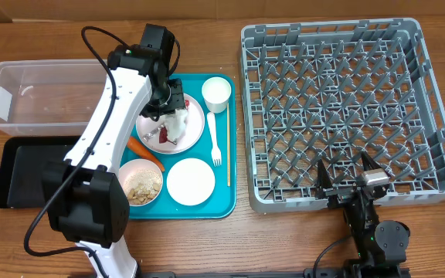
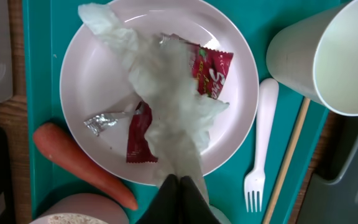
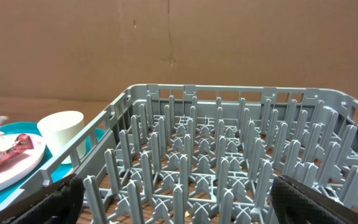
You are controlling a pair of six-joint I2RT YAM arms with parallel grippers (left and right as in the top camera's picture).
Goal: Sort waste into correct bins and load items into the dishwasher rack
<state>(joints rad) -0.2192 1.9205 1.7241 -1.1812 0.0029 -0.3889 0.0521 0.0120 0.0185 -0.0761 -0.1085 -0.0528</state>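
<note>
Overhead, the left gripper hangs over the plate, which its arm partly hides. The right gripper gapes wide and empty at the near rim of the dishwasher rack. In the left wrist view the jaws pinch the crumpled napkin, which half-covers the red wrapper; the right wrist view crops its own fingers.

The crumpled white napkin sprawls across the pale-pink plate, its lower end pinched in the left gripper. Beneath it, the crinkled red wrapper peeks out on both sides. The orange carrot lies slanted just beside the plate's rim. The white cup stands upright near the plate. The fork lies below the cup, tines pointing away from it, with the thin chopstick alongside. One bowl holds tan, crumbly food, and the second bowl sits just beside it. The clear tub and black tray lie side by side. The grey rack sits flat, pegs up.
</note>
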